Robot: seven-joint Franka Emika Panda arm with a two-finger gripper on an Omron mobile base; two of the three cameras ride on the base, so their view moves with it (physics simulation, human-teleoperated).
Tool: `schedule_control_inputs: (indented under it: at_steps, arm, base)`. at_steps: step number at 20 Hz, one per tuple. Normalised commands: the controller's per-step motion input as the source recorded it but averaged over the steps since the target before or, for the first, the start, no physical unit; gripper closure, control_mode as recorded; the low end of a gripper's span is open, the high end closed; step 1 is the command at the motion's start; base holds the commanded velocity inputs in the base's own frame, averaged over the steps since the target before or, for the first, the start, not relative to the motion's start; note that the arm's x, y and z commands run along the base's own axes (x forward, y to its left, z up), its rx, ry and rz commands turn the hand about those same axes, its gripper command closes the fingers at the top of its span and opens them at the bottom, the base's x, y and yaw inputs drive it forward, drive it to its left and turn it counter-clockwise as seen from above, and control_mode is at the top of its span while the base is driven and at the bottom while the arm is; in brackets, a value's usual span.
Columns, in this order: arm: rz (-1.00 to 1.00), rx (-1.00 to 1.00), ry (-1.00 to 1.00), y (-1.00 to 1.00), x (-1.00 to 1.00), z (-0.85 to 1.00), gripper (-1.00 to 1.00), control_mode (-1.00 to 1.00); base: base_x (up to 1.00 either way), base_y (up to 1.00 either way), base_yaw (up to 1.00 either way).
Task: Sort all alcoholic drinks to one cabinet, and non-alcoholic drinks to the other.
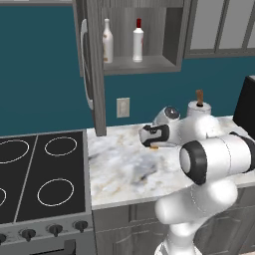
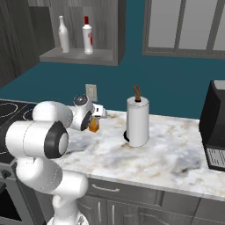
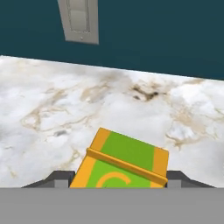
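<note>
Progress looks partial, so read the scene from left to right before you judge it. At the left end sits the stove point(image 1: 40, 174), its edge against the left edge of the marble tabletop point(image 1: 124, 169). Above that seam an upper cabinet point(image 1: 149, 63) stands with its door point(image 1: 92, 69) swung open, and on its shelf you can see two bottles: a white bottle point(image 1: 107, 42) on the left and a red-capped bottle point(image 1: 138, 41) just beside it on the right. These read as the alcoholic drinks, already placed, though you cannot make out labels at this size.

Moving right along the tabletop, below the wall outlet point(image 1: 122, 107) and near the back edge, you find the gripper point(image 2: 97, 115) held low over the marble. Its fingers are closed against the two sides of an orange and green drink carton point(image 3: 120, 162), which the hand view shows tilted between the dark tips. Whether the carton's base touches the marble or hangs just off it, you cannot tell. It looks like a juice box, so you would judge it non-alcoholic and bound for the other cabinet.

Further right stands a paper towel roll point(image 2: 137, 121) on its holder, near the middle of the tabletop, and a dark appliance point(image 2: 214, 125) sits at the right end. Above them the glass-fronted cabinet point(image 2: 184, 26) is shut, so it would probably need opening before the carton can go in.
</note>
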Motion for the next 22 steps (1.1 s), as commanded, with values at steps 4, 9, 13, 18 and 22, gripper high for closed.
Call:
schedule_control_inputs:
  at_steps: [4, 9, 13, 18, 22]
  arm:
    - [0.02, -0.02, -0.01, 0.0, -0.54, 1.0, 1.0, -1.0]
    - [0.08, 0.0, 0.0, 0.0, -0.46, 1.0, 1.0, -1.0]
    - [0.05, -0.01, -0.01, 0.0, -0.51, 1.0, 1.0, -1.0]
    - [0.04, -0.03, -0.03, 0.0, -0.43, 0.78, 1.0, -1.0]
    - [0.01, -0.07, -0.03, 0.06, -0.32, 0.65, 1.0, -1.0]
  base:
    - [0.0, 0.0, 0.0]
    - [0.0, 0.0, 0.0]
    - [0.0, 0.0, 0.0]
    - [0.0, 0.0, 0.0]
    - [0.0, 0.0, 0.0]
